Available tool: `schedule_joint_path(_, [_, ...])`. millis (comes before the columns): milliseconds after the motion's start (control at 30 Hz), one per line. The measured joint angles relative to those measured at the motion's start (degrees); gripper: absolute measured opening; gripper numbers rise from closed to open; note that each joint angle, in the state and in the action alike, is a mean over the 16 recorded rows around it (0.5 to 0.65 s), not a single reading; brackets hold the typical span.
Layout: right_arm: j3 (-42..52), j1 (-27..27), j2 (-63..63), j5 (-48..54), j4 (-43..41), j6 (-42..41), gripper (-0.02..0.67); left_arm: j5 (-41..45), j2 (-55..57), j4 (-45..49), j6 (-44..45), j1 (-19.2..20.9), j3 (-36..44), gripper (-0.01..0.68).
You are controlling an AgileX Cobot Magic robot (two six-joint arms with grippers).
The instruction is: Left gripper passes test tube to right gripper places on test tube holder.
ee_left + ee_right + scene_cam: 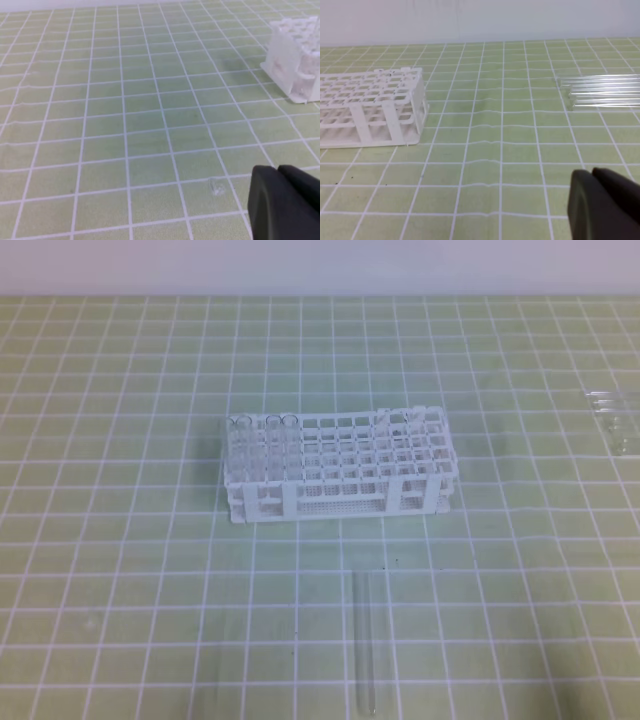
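The white test tube holder (338,468) is standing near the middle of the counter (120,540), its long side running parallel to the near edge. A few clear tubes (265,445) are standing upright in the holes at its far left corner. The test tube (366,645) is lying flat on the green grid mat, close to the near edge and a little right of centre, pointing toward the holder but well apart from it. A small bunch of spare tubes (602,91) is lying side by side by the right edge of the counter.

The left pincer (282,202) is hanging above bare mat with its black fingers pressed together, gripping nothing. The right pincer (600,205) is likewise clenched and empty, hovering over the mat between the holder and the spare tubes.
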Motion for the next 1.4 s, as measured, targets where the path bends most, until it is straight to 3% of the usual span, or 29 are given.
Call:
schedule_joint_path(700, [0.00,0.00,0.00,0.00,0.00,0.00,-0.015,-15.78,0.72,-9.90,-1.59,0.04,-0.08,-0.002])
schedule_joint_path(1200, [0.00,0.00,0.00,-0.27,0.06,0.00,-0.015,-15.85,0.96,-11.48,-2.83,0.05,-0.24,-0.002])
schedule_joint_path(1400, [0.00,0.00,0.00,-4.82,2.05,0.01,-0.015,-15.62,0.96,-12.96,-3.93,0.05,-0.24,-0.002])
